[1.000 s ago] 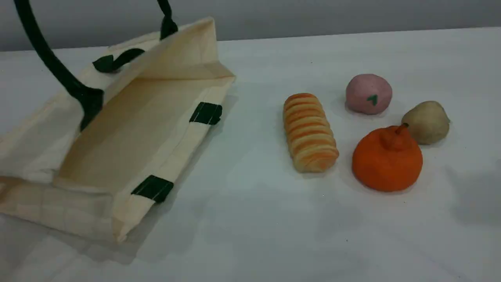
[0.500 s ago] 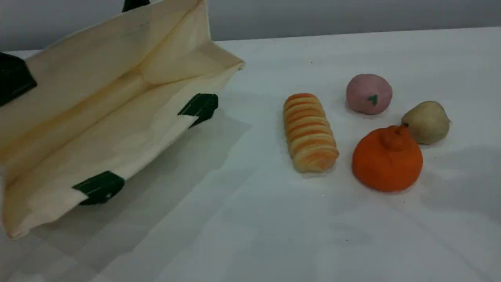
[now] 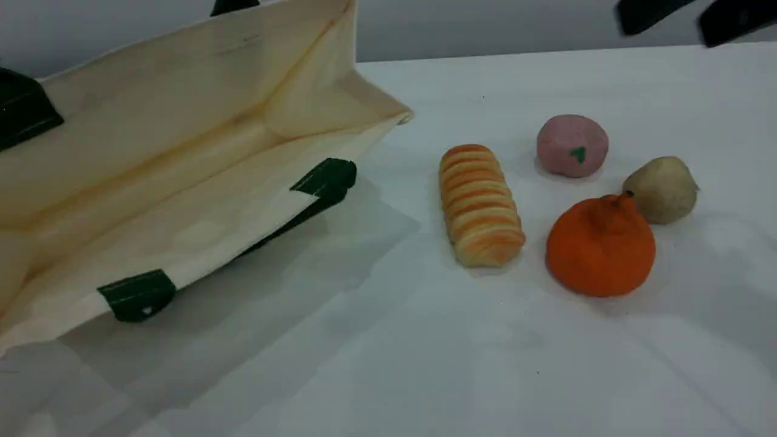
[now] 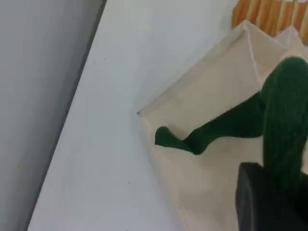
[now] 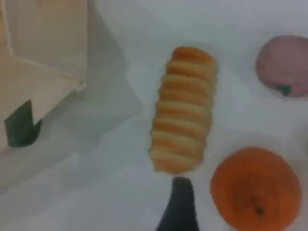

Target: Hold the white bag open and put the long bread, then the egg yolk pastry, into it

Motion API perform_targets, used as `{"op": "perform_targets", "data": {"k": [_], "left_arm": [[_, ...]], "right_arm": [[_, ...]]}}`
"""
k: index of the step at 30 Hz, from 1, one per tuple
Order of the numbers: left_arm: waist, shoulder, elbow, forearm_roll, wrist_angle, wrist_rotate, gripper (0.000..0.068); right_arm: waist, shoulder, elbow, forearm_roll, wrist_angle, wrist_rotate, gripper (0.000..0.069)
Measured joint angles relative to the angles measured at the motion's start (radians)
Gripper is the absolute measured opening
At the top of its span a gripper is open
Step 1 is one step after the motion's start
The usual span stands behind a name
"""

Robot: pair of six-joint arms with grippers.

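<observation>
Scene view: my right pincer [image 3: 686, 18] enters at the top right corner, two dark fingertips spread apart, nothing between them. The long bread [image 3: 481, 205] lies on the bench [image 3: 425, 352] below and to the left of it, untouched. The tan pear sits almost straight below it, touching an orange fruit [image 3: 601, 246]; a pink ball [image 3: 572, 145] lies just beside. The white bag [image 3: 182, 176] is far to its left, mouth raised and gaping toward the foods.

Left wrist view: my left pincer [image 4: 269, 192] is clamped on the bag's green handle [image 4: 284, 120]; bag wall hangs just ahead of it.

Right wrist view: one fingertip [image 5: 179, 204] shows; the bread lies directly ahead of it, lengthwise.

Step in hand, as I judge: bag held open, right arm approaching the pink ball. Next: descend, straddle the pink ball, close gently since it looks soft.
</observation>
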Motion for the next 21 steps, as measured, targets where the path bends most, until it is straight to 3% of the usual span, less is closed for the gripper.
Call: {"op": "perform_targets", "data": {"k": [7,16,21], "left_arm": [[0.0,0.0,0.0,-0.047,0.0,0.02,0.0082],[0.0,0.0,0.0,-0.05,0.0,0.039,0.0082],[0.0,0.0,0.0,-0.047,0.0,0.039,0.0082]], "right_arm": [[0.044,0.135,-0.006,0.0,-0.1,-0.002,0.0566],[0.045,0.325,-0.107,0.034,-0.058,-0.01,0.0566],[0.09,0.406,-0.18,0.036,-0.057,-0.022,0.0566]]}}
